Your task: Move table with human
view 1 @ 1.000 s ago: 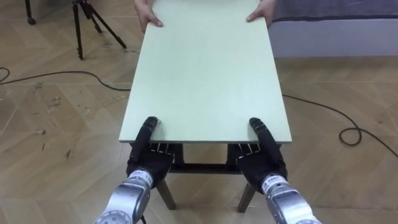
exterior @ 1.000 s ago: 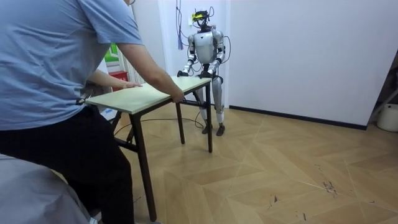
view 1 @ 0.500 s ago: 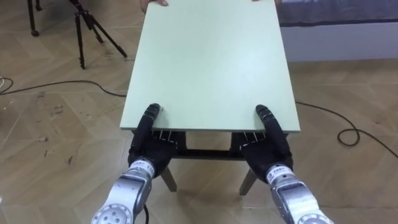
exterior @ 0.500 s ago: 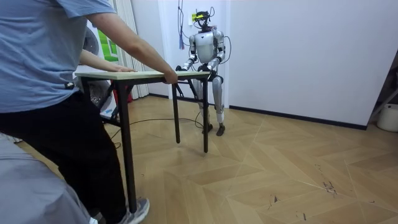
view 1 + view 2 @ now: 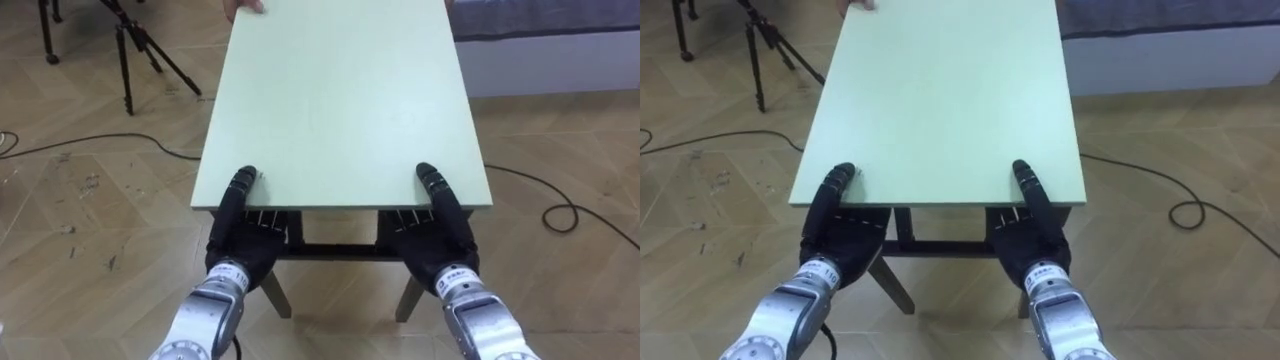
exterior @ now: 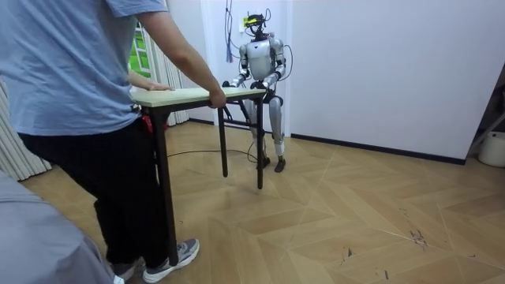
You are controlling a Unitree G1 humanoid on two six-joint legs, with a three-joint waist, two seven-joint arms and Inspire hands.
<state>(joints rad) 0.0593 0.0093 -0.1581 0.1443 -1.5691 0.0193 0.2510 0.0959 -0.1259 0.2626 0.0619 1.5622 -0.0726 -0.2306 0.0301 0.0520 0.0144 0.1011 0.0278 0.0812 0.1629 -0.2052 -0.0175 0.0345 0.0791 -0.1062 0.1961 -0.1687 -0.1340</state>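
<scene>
The pale green table (image 5: 340, 100) is between the robot and a person (image 6: 71, 118), and the person's hand (image 6: 215, 99) grips its far end. At the near edge the left hand (image 5: 240, 245) and the right hand (image 5: 440, 245) each clamp the top, with the thumb lying above and the fingers seemingly tucked below. A tripod (image 5: 125, 50) is on the floor beside.
</scene>
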